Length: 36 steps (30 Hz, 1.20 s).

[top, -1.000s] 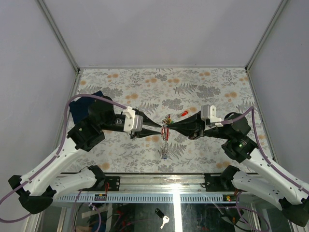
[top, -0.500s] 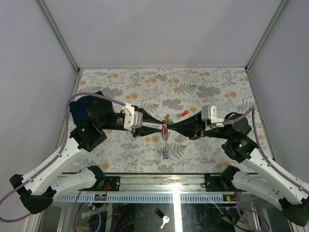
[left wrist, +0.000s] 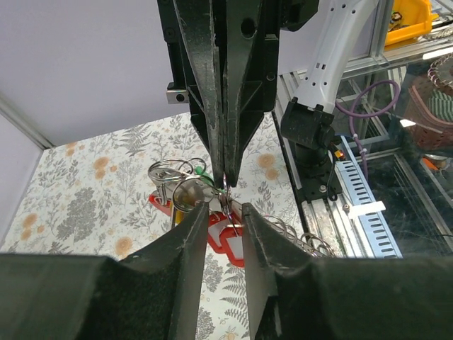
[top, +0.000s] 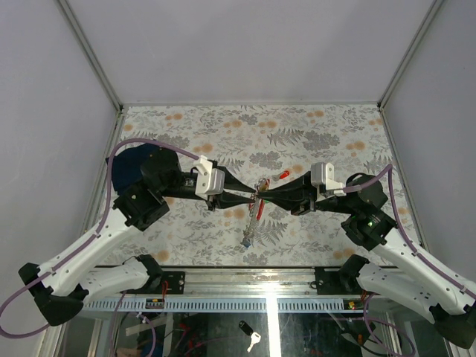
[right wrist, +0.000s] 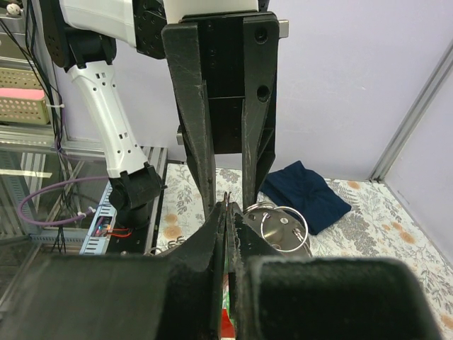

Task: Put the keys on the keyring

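The keyring point(top: 259, 187) hangs above the table between the two grippers, a bunch of thin rings with a round metal fob point(right wrist: 282, 231). My right gripper point(right wrist: 228, 207) is shut on one thin ring point(left wrist: 224, 188). My left gripper point(left wrist: 225, 212) faces it tip to tip. Its fingers point(left wrist: 190, 241) stand slightly apart on either side of that ring without pinching it. Keys with red tags point(left wrist: 230, 239) dangle under the bunch, and a green tag point(left wrist: 202, 170) shows behind. A chain of rings point(top: 250, 227) trails down to the table. One red-tagged key point(top: 283, 175) lies apart.
A dark blue cloth point(right wrist: 306, 194) lies at the table's left side, partly under the left arm point(top: 152, 190). The floral table point(top: 320, 134) is walled by purple panels. A metal rail point(top: 245, 277) runs along the near edge.
My left gripper has moved right and up until its tips reach the ring bunch. The hanging chain's lower end has swung left. The right gripper has held still.
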{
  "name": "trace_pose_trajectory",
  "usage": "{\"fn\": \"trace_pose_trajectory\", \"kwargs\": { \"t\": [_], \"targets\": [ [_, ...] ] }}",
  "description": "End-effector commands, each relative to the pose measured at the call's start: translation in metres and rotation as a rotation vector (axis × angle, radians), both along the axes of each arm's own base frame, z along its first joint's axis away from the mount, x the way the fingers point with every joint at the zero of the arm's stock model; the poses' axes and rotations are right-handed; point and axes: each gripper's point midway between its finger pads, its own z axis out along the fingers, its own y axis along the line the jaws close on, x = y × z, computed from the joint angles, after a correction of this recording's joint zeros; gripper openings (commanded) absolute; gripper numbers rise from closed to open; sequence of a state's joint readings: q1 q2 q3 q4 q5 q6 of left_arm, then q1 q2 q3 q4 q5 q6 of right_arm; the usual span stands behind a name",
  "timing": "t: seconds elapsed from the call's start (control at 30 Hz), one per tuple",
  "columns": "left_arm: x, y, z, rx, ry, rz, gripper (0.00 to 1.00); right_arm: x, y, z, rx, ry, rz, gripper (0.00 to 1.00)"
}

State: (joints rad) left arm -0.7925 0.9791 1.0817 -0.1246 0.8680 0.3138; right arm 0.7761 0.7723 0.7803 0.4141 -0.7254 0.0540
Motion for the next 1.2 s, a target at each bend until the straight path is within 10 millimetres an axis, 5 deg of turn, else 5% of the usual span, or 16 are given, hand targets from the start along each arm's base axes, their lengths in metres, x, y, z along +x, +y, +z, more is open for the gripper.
{"fn": "trace_pose_trajectory", "kwargs": {
  "t": [0.0, 0.27, 0.47, 0.73, 1.17],
  "targets": [
    [-0.007, -0.004, 0.014, -0.044, -0.031, -0.039, 0.21, -0.003, -0.004, 0.025, 0.074, -0.073, 0.004, 0.00],
    [-0.009, -0.003, 0.019, -0.058, -0.029, -0.047, 0.00, 0.001, -0.001, 0.009, 0.017, -0.067, -0.003, 0.00],
    [-0.001, 0.001, 0.016, -0.003, -0.026, 0.014, 0.00, 0.003, -0.004, -0.001, -0.036, -0.080, -0.029, 0.01],
    [0.017, 0.016, -0.005, 0.198, -0.071, 0.119, 0.00, 0.006, -0.011, -0.018, -0.166, -0.121, -0.067, 0.24],
    [0.043, 0.030, -0.040, 0.568, -0.162, 0.266, 0.00, 0.027, -0.010, -0.031, -0.178, -0.129, -0.155, 0.27]
  ]
}}
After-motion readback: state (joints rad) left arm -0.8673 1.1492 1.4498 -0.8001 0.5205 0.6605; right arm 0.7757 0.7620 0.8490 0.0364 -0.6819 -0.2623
